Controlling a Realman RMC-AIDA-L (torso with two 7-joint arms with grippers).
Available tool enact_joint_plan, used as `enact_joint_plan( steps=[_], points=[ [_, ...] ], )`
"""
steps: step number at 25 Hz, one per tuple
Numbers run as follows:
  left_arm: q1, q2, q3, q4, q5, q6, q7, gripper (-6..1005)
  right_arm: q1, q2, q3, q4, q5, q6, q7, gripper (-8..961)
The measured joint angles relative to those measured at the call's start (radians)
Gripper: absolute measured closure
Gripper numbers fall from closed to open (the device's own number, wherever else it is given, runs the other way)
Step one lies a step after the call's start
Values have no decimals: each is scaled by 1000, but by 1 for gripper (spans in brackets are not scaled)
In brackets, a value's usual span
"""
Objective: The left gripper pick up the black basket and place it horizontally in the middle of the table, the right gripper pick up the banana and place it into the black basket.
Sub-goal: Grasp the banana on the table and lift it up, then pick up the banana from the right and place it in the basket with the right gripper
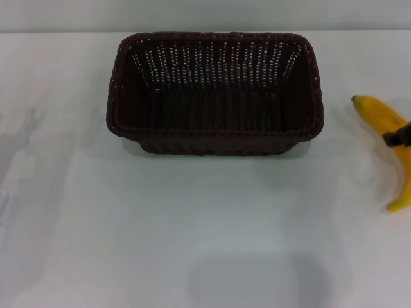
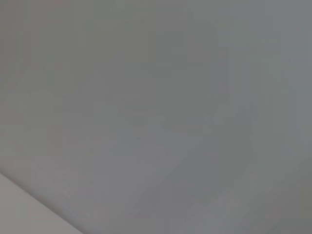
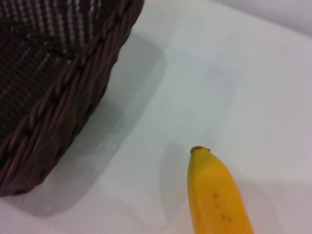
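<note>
the white surface (image 1: 192, 244) lies bare along its near edge in the head view, glossy, with a faint grey shadow near the middle of that edge. farther back, a dark brown-black woven wicker basket (image 1: 215, 93) stands upright, its long side running across the surface, set toward the far edge and about midway between the left and right edges. light shows through the openwork of its far wall. well apart from it, at the right edge, a ripe yellow banana (image 1: 390, 138) curves from a dark tip nearest the basket down toward the near side. a black piece of the right claw (image 1: 399, 137) crosses the banana's middle, touching it; whether the claw is gripping the fruit or merely over it cannot be told. the right wrist view shows the banana's speckled end (image 3: 217, 195) with its brown tip pointing toward the basket's braided rim (image 3: 63, 97), a strip of white surface (image 3: 195, 87) between them, the two not touching. the left wrist view shows only a plain grey field; the left claw is out of sight.
</note>
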State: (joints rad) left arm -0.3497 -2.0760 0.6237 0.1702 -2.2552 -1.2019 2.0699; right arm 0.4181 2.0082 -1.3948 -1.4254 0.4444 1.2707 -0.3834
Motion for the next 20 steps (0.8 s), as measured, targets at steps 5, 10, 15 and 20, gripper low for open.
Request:
enact_joint_plan(
  steps=[5,10,15,20],
  points=[
    [4,-1,-1,0,-1,-3,0,105,4,0,90,-64,-5,-42,-48,460],
    [2,0,0,-1,-2,-3,-1,105,64,1,158,-114,125,-114,-173,436],
    [-4,0,3,-5,1,-1,0,105,183,2,153,-44,308,-168,-331,413],
    [-19,-3,6,-7,6,3,1,105,303,4,126,159,504,-213,-535,389]
  ],
)
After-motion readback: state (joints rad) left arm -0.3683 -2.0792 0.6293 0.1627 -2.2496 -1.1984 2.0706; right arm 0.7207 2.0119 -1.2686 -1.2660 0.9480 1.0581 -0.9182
